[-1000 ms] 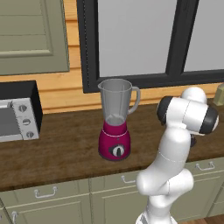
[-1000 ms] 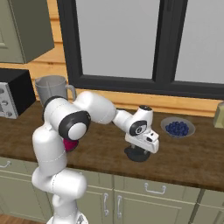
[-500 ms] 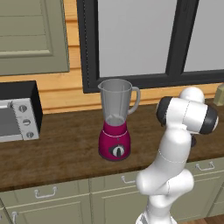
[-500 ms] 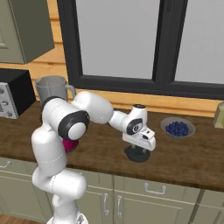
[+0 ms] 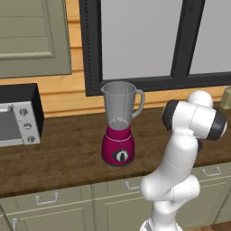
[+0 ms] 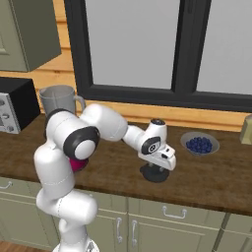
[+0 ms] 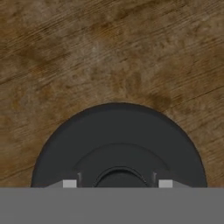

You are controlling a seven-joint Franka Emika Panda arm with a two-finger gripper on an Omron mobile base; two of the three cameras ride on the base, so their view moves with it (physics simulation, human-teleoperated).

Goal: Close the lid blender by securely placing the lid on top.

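2 fingers (image 7: pixel 70 183) sit spread on either side of the lid (image 7: pixel 118 144) lying on the counter (image 7: pixel 109 52) right of the open blender (image 5: pixel 118 126); grasping step, next pinch and lift.

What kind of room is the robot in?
Most likely a kitchen. A blender and a toaster oven stand on a wooden counter with cupboard doors below, and a bowl of blue berries sits nearby.

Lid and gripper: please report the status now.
Gripper low over lid, fingers astride its knob. Lid flat on counter. Blender jar open. Nothing in between.
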